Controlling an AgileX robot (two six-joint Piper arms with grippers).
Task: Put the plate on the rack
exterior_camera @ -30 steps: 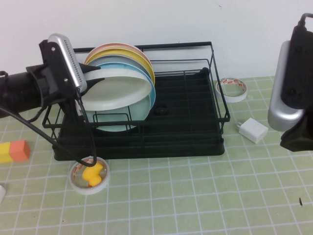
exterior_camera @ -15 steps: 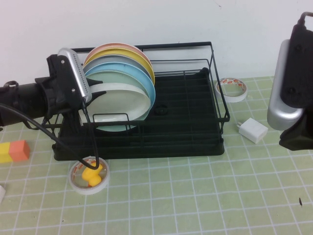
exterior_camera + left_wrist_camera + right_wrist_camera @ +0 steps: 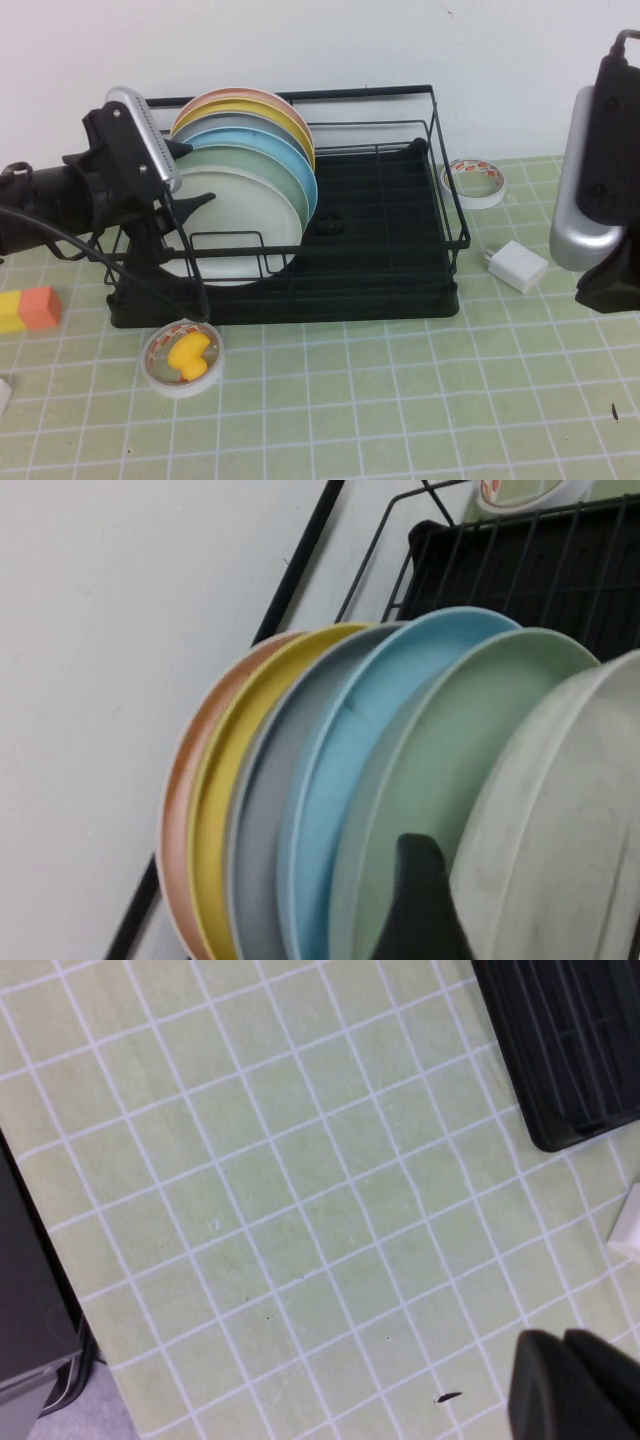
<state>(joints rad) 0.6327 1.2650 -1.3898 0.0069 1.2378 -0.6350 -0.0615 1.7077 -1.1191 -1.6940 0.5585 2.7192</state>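
Plate (image 3: 235, 225) stands upright in the rack (image 3: 400, 270), frontmost in a row of plates at the rack's left end, just in front of the mint-green plate (image 3: 255, 160); behind that come the light blue plate (image 3: 285, 145), a grey plate, a yellow plate (image 3: 290, 118) and a pinkish one at the back. The rack's front wires cross the plate's lower part, so I cannot see how its bottom edge sits in the slots.

My left gripper (image 3: 185, 185) is at the plate's left rim, over the rack's left end. One dark finger lies across the rim on the near face; in the left wrist view a finger (image 3: 420, 900) shows between the white plate (image 3: 570, 820) and the mint-green one. My fingers are loosening from the rim.

My right gripper (image 3: 565, 1385) hangs over bare table near the right edge, well apart from the rack. Only its tips show, cut off at the frame's border, pressed together with nothing between them. In the high view my right arm is a dark bulk at the right edge with the gripper showing below it.
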